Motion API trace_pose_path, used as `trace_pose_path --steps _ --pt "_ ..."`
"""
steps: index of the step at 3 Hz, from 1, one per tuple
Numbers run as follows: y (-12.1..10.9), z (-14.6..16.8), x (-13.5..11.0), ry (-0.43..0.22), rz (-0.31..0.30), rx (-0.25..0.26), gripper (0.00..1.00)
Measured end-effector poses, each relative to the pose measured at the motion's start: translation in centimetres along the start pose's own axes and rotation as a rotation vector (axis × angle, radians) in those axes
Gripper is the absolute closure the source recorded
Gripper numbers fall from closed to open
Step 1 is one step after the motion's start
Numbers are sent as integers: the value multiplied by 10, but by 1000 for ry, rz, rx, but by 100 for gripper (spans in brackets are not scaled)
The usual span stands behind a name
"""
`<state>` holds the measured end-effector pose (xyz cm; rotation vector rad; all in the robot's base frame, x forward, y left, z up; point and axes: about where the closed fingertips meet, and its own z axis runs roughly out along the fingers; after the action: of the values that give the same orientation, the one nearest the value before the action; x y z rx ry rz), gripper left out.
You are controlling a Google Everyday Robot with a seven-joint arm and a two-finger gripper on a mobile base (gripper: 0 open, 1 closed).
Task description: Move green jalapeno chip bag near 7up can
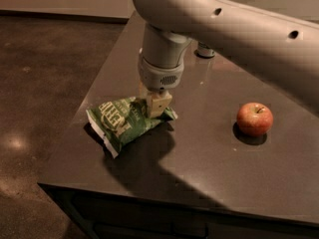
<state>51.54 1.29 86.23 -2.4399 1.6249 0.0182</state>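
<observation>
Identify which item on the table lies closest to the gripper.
The green chip bag: the gripper is right at it, while the apple and the can sit well apart.

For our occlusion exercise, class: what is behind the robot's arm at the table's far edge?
Only the bottom of a can shows; the arm covers its top. The hand is nearer, down on the chip bag.

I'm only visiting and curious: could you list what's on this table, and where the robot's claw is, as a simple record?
table: dark countertop
chip bag: green, lying near the left edge
gripper: down at the bag's right end
apple: red, at right, apart from the bag
can: far side, mostly hidden behind the arm
</observation>
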Motion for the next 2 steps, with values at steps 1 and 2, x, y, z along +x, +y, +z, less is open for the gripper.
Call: trace_pose_path --steps 1,2 --pt "-20 -22 13 26 28 69 100" --pt "-37 -40 29 54 56 124 100"
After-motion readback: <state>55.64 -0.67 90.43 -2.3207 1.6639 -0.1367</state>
